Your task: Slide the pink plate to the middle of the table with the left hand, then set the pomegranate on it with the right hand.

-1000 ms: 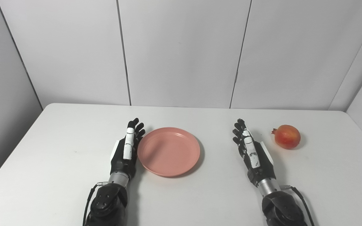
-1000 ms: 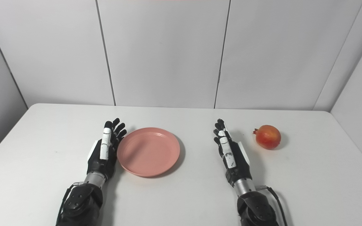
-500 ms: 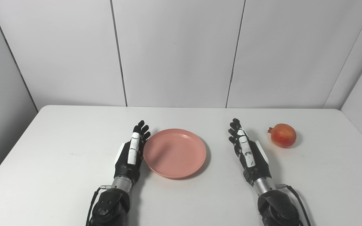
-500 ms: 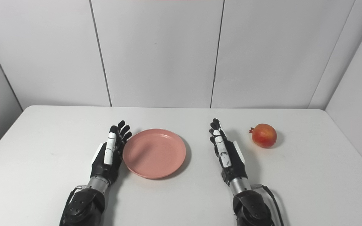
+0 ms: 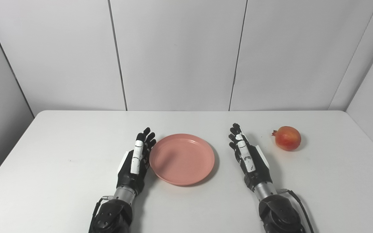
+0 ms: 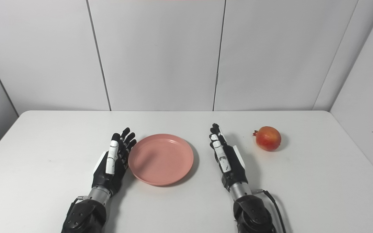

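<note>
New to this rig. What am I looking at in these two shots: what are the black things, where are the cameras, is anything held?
Both shots come from two cameras side by side on a humanoid robot's head, so they show one scene from slightly offset spots. The black things are its two arms, ending in fingered hands. The left hand lies flat, open, against the left edge of a pink plate. The right hand is open too, empty, between the plate and a pomegranate. Everything rests on a white table. Nothing is held.

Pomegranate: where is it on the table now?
The pomegranate lies on the table's far right part, right of the right hand, apart from it.
</note>
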Controlling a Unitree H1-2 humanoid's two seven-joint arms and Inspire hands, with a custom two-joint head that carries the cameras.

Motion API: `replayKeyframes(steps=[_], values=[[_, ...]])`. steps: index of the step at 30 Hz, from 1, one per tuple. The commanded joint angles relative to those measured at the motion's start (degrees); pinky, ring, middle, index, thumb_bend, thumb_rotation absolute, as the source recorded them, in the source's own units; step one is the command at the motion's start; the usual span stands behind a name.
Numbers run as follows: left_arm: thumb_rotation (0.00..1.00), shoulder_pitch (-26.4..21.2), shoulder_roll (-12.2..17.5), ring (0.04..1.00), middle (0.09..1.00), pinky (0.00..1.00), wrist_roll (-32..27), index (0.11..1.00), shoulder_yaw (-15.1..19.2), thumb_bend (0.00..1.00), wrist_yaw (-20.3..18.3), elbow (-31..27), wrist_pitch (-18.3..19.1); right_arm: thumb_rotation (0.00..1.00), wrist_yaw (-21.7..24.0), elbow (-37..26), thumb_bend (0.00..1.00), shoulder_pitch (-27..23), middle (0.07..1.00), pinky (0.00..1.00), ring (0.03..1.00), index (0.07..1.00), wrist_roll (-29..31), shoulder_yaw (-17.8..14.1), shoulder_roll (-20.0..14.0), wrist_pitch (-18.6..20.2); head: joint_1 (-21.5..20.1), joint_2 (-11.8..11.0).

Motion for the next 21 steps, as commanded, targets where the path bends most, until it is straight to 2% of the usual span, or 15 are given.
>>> replayKeyframes(steps=[1,12,17,21], values=[[1.0,-0.5,-0.5,0.985,0.984,0.99,-1.1,0.98,-0.6,0.64,-1.2,-1.0,0.2,0.95,-0.2,-1.0,0.7,-1.2,1.0,1.0,1.0,1.0,0.1,0.0,0.3,-0.4,0.0,0.0],[1.0,-0.3,-0.1,0.989,0.989,0.98,-1.1,0.989,-0.7,0.65,-2.6,-0.9,0.4,0.95,-0.2,-1.4,0.71,-1.4,1.0,1.0,1.0,1.0,0.4,-0.2,0.6,-0.3,-0.7,0.1],[1.0,-0.5,0.3,0.99,0.993,0.98,-1.4,0.991,-0.2,0.65,-2.6,-0.2,-0.3,0.93,-1.6,-1.2,0.74,-2.4,1.0,1.0,1.0,1.0,-1.1,-0.4,0.8,-2.6,-3.3,-0.3],[1.0,-1.3,1.0,0.998,1.0,0.99,-0.9,0.995,0.3,0.65,-2.4,1.5,-1.5,0.92,-3.7,-1.4,0.69,-3.4,1.0,1.0,1.0,1.0,-2.6,-0.9,0.5,-4.7,-4.3,-0.6]])
